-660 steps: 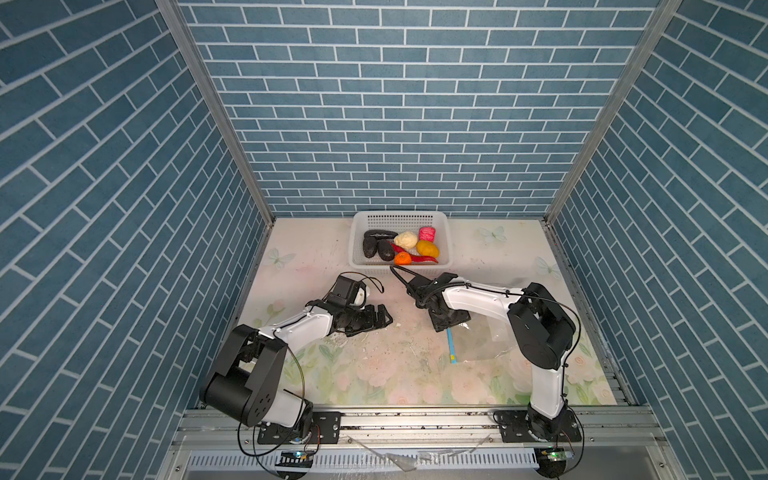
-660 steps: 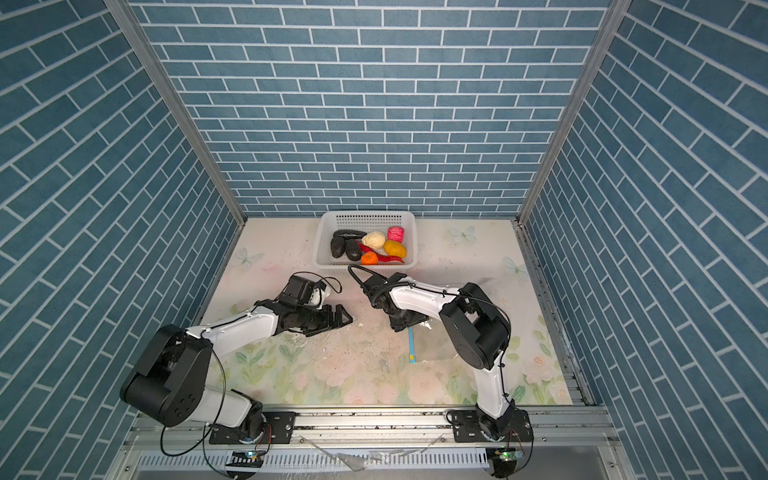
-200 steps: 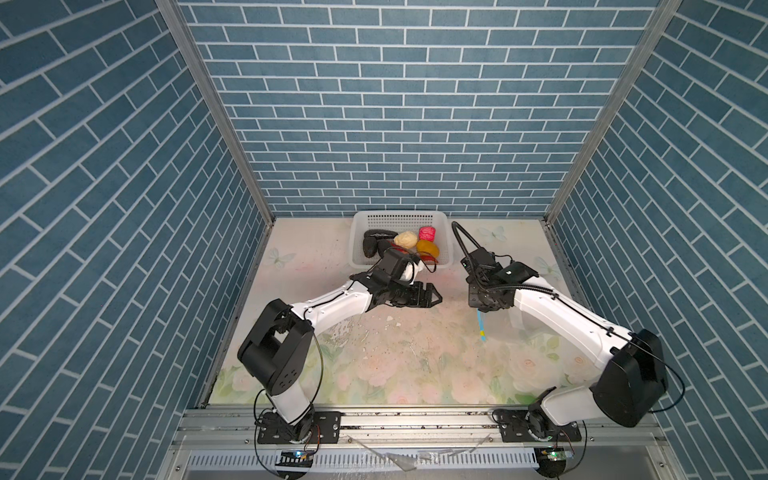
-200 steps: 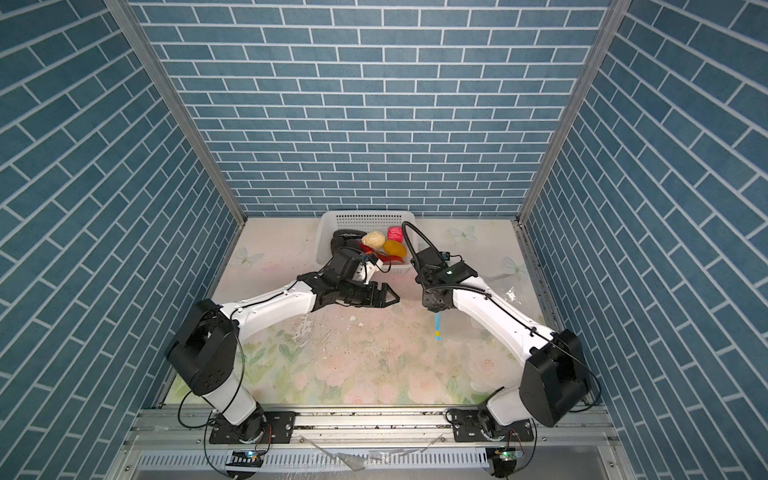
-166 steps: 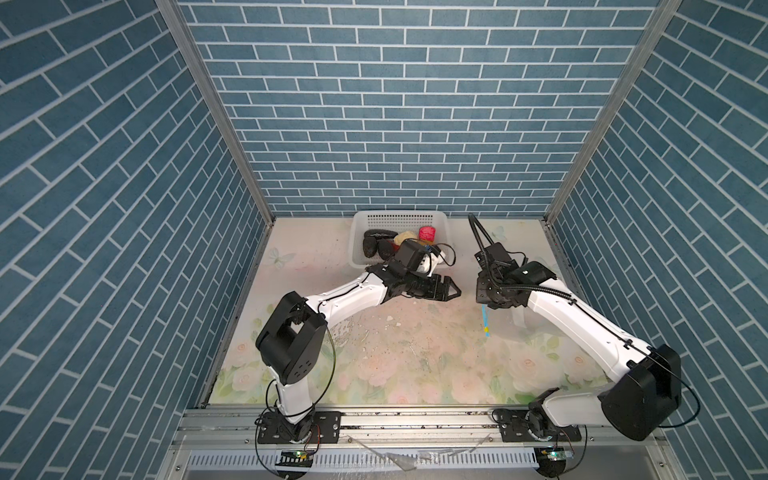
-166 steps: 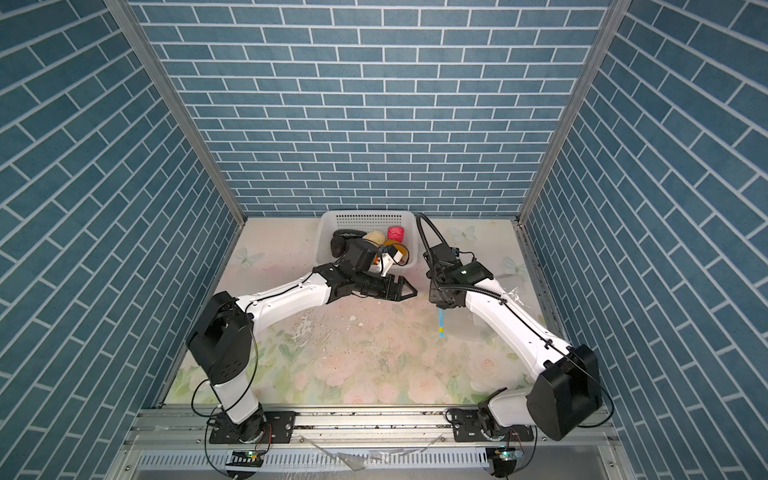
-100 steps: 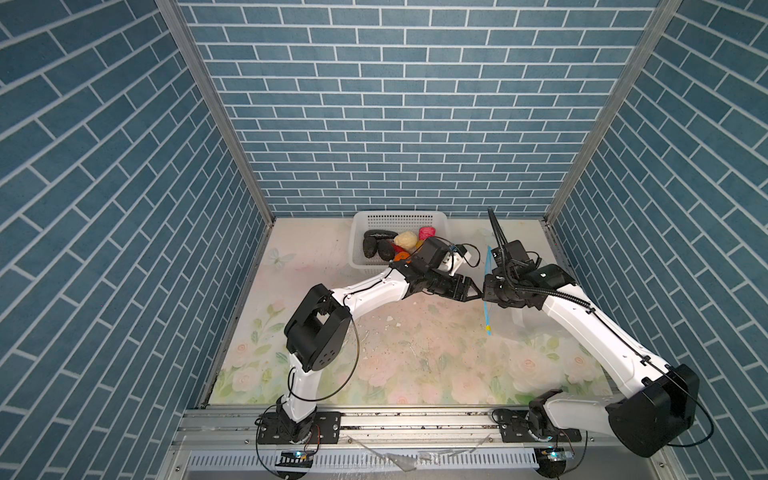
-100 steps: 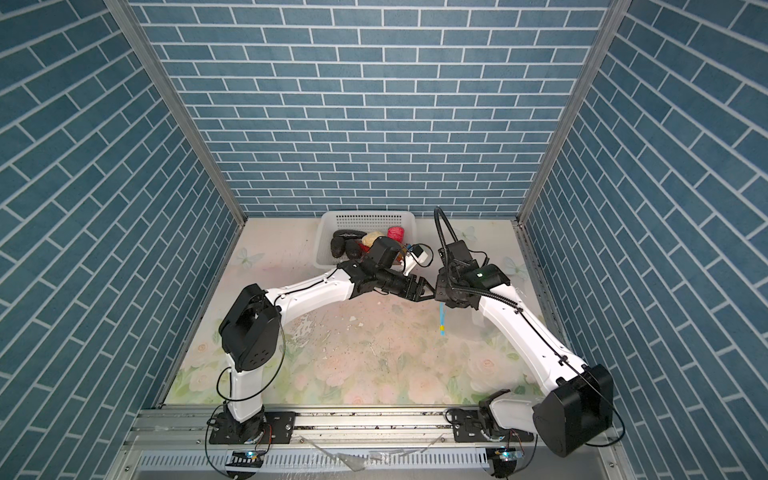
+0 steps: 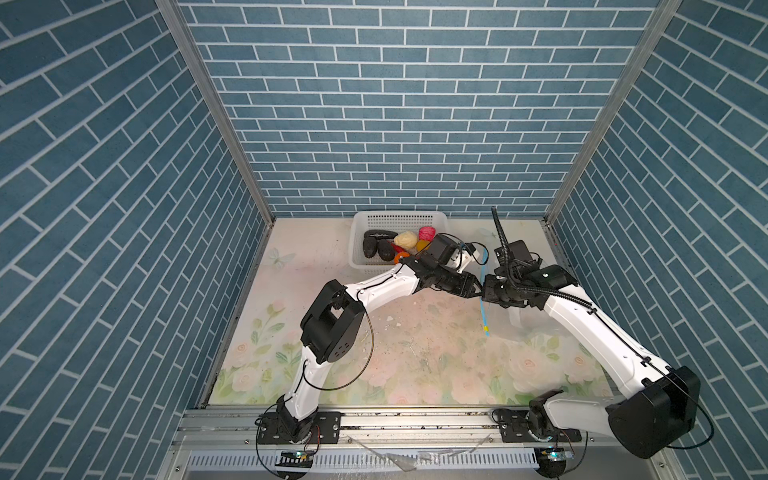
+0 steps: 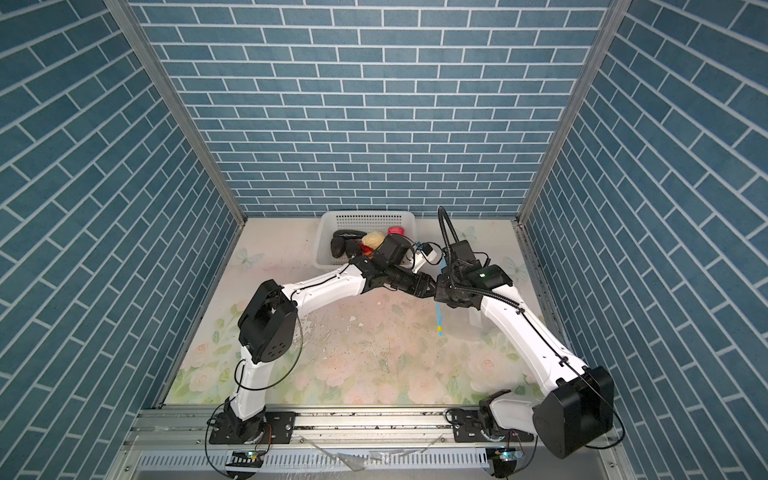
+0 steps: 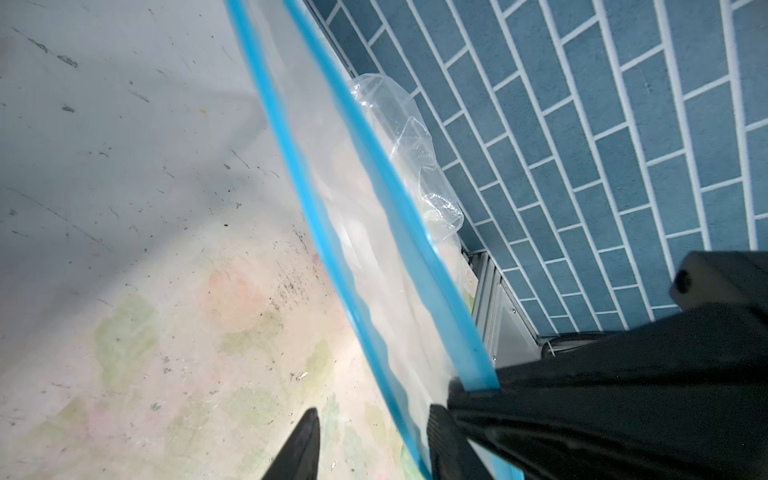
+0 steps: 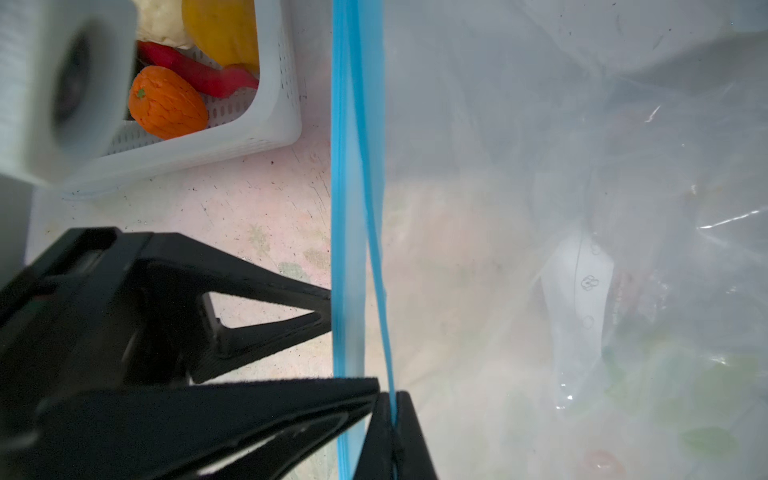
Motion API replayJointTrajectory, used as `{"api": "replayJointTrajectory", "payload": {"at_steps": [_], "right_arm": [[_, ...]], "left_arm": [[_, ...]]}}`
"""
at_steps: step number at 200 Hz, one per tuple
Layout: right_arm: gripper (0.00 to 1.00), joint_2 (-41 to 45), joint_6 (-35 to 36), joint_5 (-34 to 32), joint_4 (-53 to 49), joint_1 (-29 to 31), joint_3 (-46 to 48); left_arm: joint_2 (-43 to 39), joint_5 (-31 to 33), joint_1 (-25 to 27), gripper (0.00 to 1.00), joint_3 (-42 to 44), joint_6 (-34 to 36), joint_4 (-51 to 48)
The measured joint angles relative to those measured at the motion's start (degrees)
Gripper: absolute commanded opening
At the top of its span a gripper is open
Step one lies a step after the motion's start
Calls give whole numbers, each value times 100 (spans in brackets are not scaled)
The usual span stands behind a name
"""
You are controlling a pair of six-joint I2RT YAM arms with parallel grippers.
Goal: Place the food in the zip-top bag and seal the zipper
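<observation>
Left gripper reached zipper; strip runs front-back, yellow tab toward front.

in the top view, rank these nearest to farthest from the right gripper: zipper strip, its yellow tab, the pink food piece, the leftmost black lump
1. zipper: clamped in the right gripper, middle right.
2. yellow tab: at the strip's low end, toward the front.
3. pink piece: back right in the basket.
4. black lump: at the basket's left side.
</observation>
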State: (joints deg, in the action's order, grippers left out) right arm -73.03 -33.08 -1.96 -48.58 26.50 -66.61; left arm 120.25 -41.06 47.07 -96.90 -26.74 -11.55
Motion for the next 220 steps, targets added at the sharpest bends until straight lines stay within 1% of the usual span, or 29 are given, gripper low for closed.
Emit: {"api": "replayJointTrajectory", "payload": {"at_steps": [11, 34, 68, 128, 137, 168, 192, 208, 220], "right_arm": [[0, 20, 0, 9, 0, 0, 0], [0, 68, 9, 9, -7, 0, 0], [0, 98, 13, -87, -96, 0, 0], [0, 59, 11, -595, -444, 0, -9], [4, 28, 9, -662, -472, 2, -9], [22, -59, -28, -868, -498, 2, -9], [33, -107, -63, -1056, -494, 20, -9], [34, -138, -116, -1132, -470, 33, -9], [30, -168, -118, -1196, -437, 52, -9]], "left_arm": [[0, 9, 0, 32, 0, 50, -52], [17, 31, 0, 20, -39, 61, -144], [26, 48, 0, 9, -70, 50, -175], [26, -26, 55, 4, -70, -227, 26], [26, -42, 76, 4, -70, -267, 72], [26, -87, 138, 4, -70, -450, 229], [26, -127, 149, 3, -70, -599, 361], [26, -146, 149, 3, -70, -695, 417], [26, -160, 149, 3, -68, -745, 468]]}}
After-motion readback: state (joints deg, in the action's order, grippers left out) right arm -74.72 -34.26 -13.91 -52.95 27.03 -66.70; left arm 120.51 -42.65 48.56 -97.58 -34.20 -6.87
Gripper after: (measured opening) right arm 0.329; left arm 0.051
